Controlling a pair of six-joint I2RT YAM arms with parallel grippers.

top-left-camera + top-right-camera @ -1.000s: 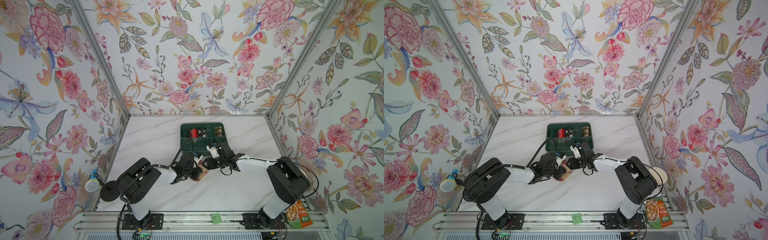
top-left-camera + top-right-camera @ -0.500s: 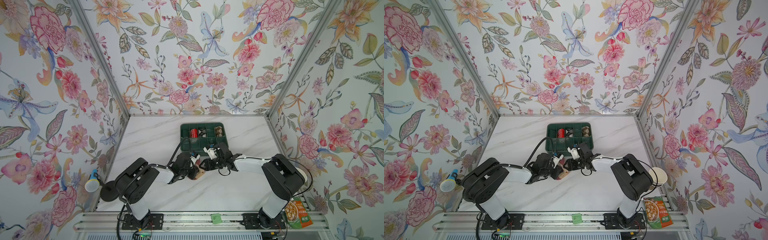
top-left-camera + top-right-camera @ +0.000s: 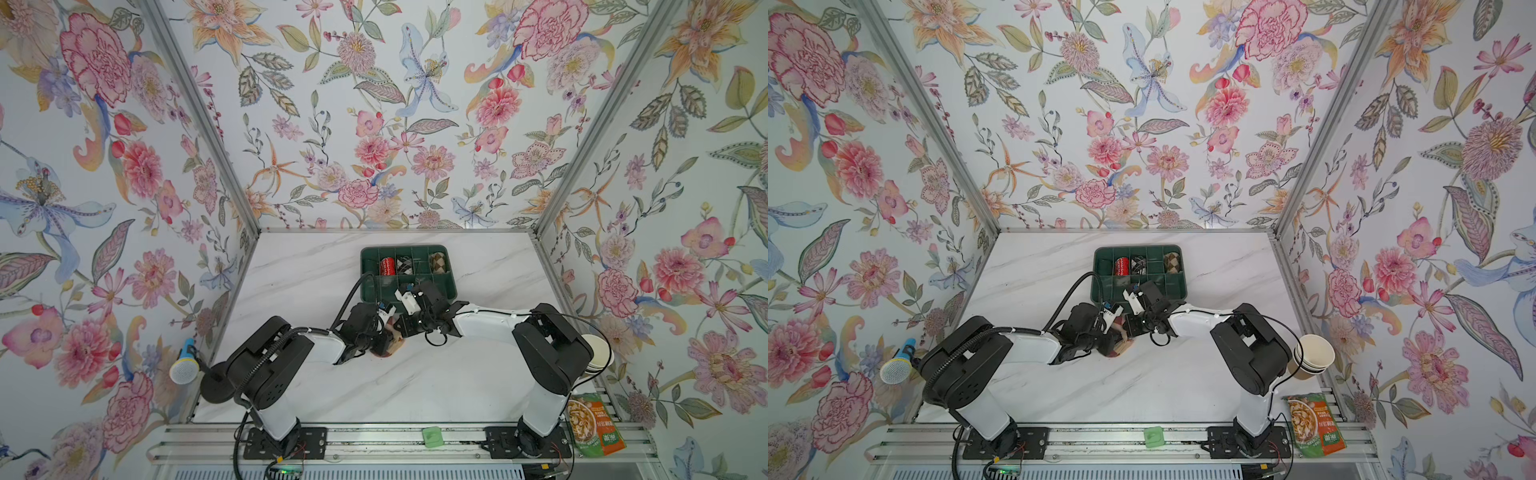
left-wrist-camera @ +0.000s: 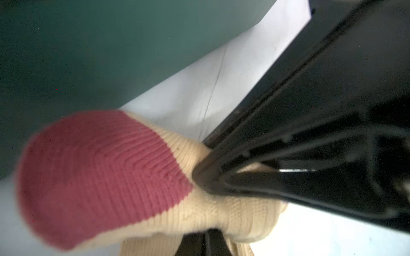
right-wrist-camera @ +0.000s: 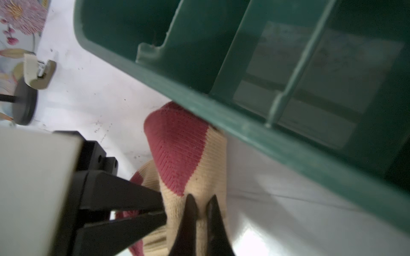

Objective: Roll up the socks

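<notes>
Item one: I am easing my left gripper point(image 5: 163, 208) slightly open on the cream-and-red sock point(image 5: 177, 150), its fingertips still close together on the cream fabric. Item two: I am closing my right gripper point(image 5: 200, 207) on the same sock from the opposite side, with a fold of cream knit pinched between its tips. Both top views are showing the two grippers meeting tip to tip at mid-table, left gripper point(image 3: 384, 338) on the left and right gripper point(image 3: 405, 328) on the right. Item three: the sock point(image 3: 1120, 347) is lying bunched on the marble table point(image 3: 415, 386) between them, its red end just beside the near wall of the green tray point(image 5: 221, 113). Item four: three rolled socks point(image 3: 387, 266) are sitting in the tray's far row of compartments, well apart from my grippers.
</notes>
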